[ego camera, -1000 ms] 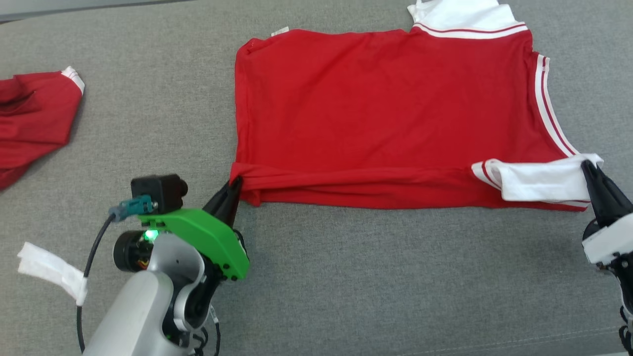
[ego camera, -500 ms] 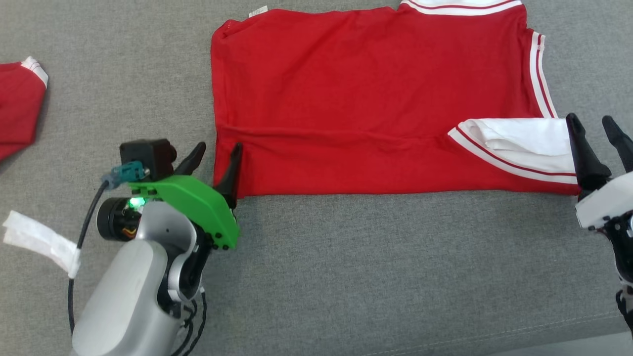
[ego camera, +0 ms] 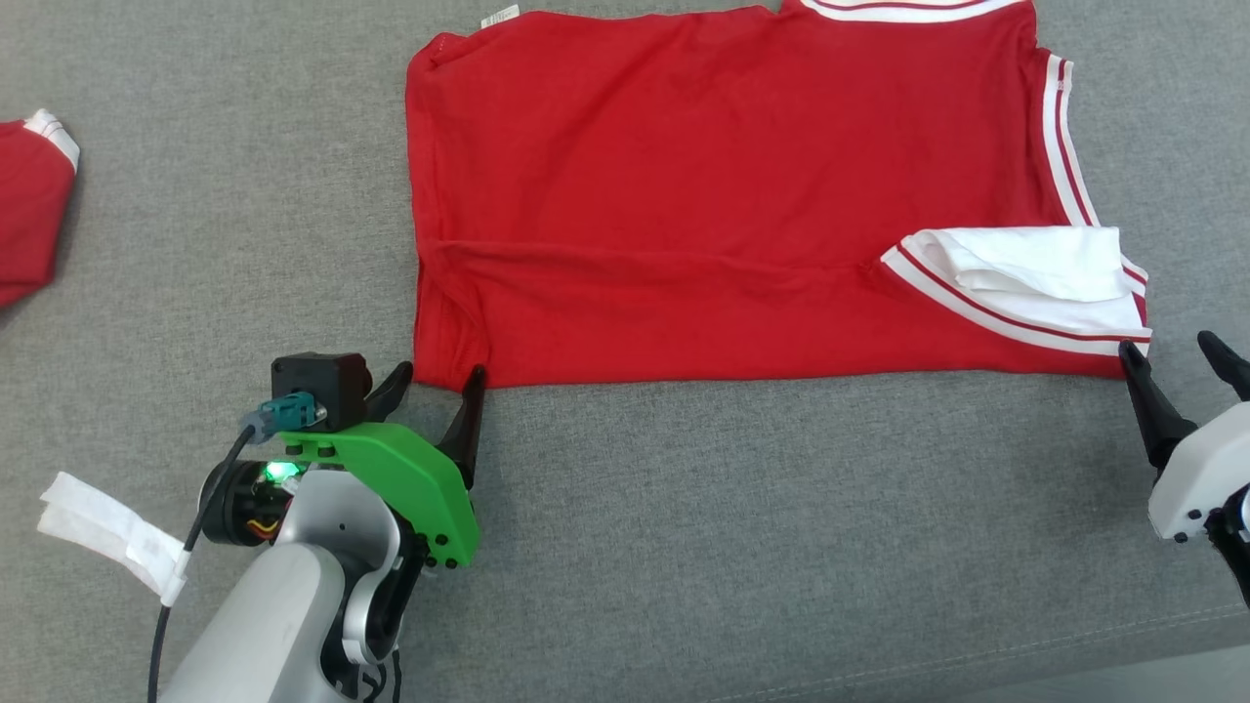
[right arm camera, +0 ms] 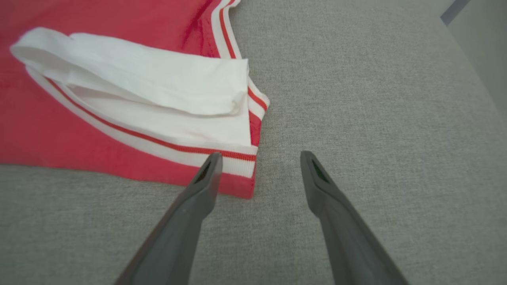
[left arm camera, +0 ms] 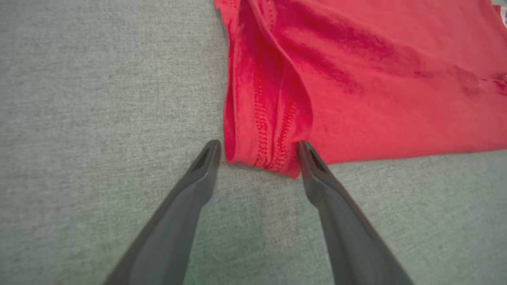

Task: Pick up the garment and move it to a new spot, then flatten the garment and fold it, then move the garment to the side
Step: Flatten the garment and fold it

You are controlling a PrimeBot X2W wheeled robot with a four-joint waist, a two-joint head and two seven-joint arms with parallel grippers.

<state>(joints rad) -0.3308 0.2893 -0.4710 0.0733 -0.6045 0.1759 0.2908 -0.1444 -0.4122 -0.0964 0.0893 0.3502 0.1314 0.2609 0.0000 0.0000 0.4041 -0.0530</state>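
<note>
At the far left edge of the head view lies part of a second red garment (ego camera: 29,215) with a white-trimmed cuff, well apart from everything else. Near the lower left, a white strip (ego camera: 98,527) hangs off the black cable of the left arm. The left gripper (ego camera: 441,371) has its two dark fingers spread wide; in its wrist view the tips stand at either side of the garment's bunched near-left corner and pinch nothing.

The garment (ego camera: 723,195), red with white striped trim, lies spread flat across the middle. Its near long edge is folded over the body, leaving a crease that runs across it. A small white label (ego camera: 499,17) sticks out at its far left corner. At the near right, a white-lined piece (ego camera: 1025,268) lies turned back on the red cloth.

The right gripper (ego camera: 1169,344) is spread too, empty, with one fingertip right at the garment's near right corner and the other over bare fabric.

Everything rests on a grey woven upholstered surface (ego camera: 732,547), with a seam at the lower right. The surface ends at a rounded edge, with a paler grey area beyond.
</note>
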